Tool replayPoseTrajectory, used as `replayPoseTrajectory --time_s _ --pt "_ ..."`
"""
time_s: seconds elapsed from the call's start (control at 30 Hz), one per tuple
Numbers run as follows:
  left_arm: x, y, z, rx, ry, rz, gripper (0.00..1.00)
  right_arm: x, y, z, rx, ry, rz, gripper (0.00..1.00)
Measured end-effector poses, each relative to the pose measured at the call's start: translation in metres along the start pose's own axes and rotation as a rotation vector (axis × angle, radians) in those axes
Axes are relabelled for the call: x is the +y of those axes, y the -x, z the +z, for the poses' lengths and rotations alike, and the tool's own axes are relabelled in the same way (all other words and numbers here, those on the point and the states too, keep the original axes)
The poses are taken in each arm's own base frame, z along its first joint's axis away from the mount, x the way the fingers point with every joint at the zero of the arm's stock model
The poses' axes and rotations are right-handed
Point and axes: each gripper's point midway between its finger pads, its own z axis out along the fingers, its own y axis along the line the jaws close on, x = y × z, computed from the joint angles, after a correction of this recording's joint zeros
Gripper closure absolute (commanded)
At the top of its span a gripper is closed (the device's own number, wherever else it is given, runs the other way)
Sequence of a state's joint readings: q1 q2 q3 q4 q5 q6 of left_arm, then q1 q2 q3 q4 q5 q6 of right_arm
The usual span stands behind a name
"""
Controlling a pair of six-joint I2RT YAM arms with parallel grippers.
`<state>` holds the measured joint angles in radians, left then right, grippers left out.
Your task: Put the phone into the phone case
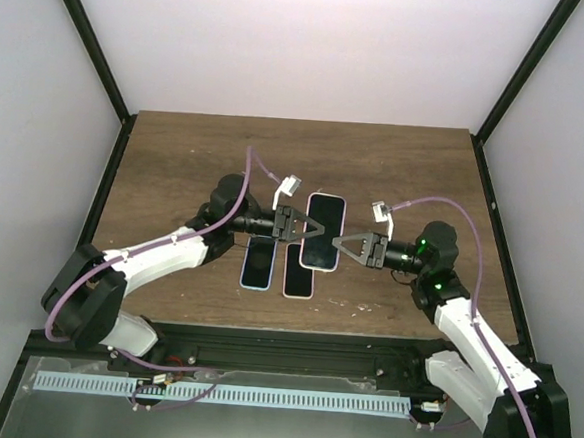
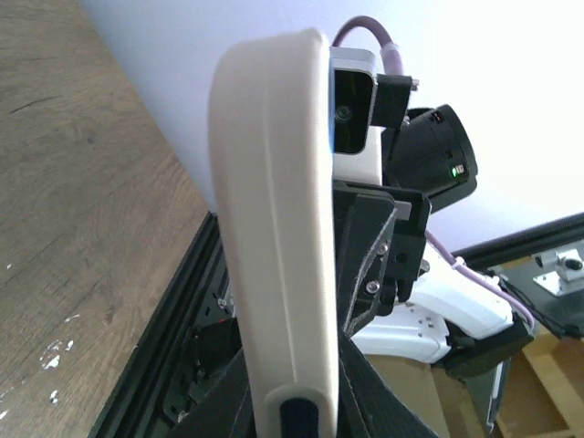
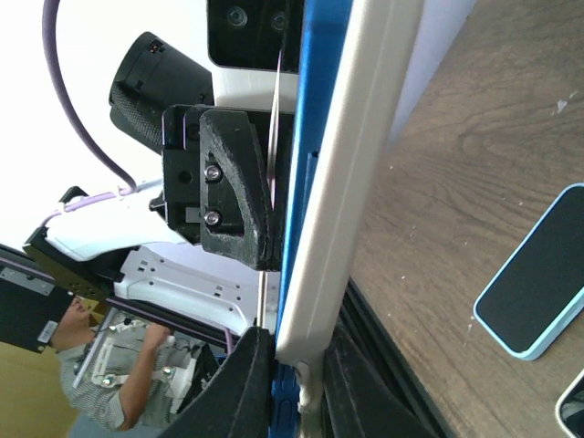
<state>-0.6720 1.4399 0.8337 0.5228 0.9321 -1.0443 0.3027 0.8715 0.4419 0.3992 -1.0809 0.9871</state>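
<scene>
The white phone case (image 1: 322, 231) is held above the table between both grippers, with the black-screened phone lying in or against it. My left gripper (image 1: 306, 227) is shut on its left long edge and my right gripper (image 1: 336, 244) on its lower right edge. In the left wrist view the case (image 2: 274, 228) stands edge-on between the shut fingers of the left gripper (image 2: 294, 401). In the right wrist view the right gripper (image 3: 297, 374) is shut on the white case (image 3: 351, 182), with the phone's blue edge (image 3: 315, 137) pressed against it. I cannot tell how deep the phone sits.
A light-blue phone (image 1: 258, 262) and a pink-edged phone (image 1: 299, 273) lie flat on the wooden table (image 1: 406, 167), just below the held case. The light-blue one also shows in the right wrist view (image 3: 538, 283). A black frame rail runs along the near edge.
</scene>
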Motion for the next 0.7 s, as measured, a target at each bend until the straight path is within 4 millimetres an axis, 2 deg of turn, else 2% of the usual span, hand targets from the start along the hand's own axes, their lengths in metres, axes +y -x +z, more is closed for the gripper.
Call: replayPoseTrajectory --time_s 0.07,0.17,0.2,0.33,0.47,0.57,0.63,0.67,0.7 --pt "-0.002 -0.002 0.000 0.012 -0.011 0.014 0.79 0.003 -0.002 -0.001 0.005 0.006 0.002 0.98" --pt "-0.003 -0.003 0.001 0.016 -0.015 0.031 0.61 0.008 -0.003 -0.003 0.003 0.011 0.003 0.99" --pt "-0.002 -0.003 0.001 0.018 -0.013 0.039 0.61 0.009 -0.003 -0.003 0.004 0.012 0.002 0.99" --pt "0.002 -0.005 0.002 0.026 0.002 0.036 0.85 0.009 -0.007 -0.005 0.010 -0.001 0.016 0.97" --pt "-0.003 -0.007 0.002 0.044 -0.016 0.043 0.91 0.006 -0.010 -0.005 0.022 -0.006 0.028 0.74" --pt "-0.006 -0.008 0.002 0.052 -0.028 0.050 0.92 0.013 -0.011 -0.006 0.026 0.011 0.008 0.69" --pt "-0.009 -0.008 0.003 0.058 -0.038 0.058 0.90 0.019 -0.012 -0.007 0.029 0.028 -0.007 0.76" --pt "-0.011 -0.009 0.003 0.061 -0.046 0.064 0.87 0.022 -0.012 -0.008 0.028 0.036 -0.013 0.88" --pt "-0.014 -0.009 0.003 0.064 -0.056 0.070 0.83 0.025 -0.011 -0.008 0.027 0.042 -0.014 0.96"
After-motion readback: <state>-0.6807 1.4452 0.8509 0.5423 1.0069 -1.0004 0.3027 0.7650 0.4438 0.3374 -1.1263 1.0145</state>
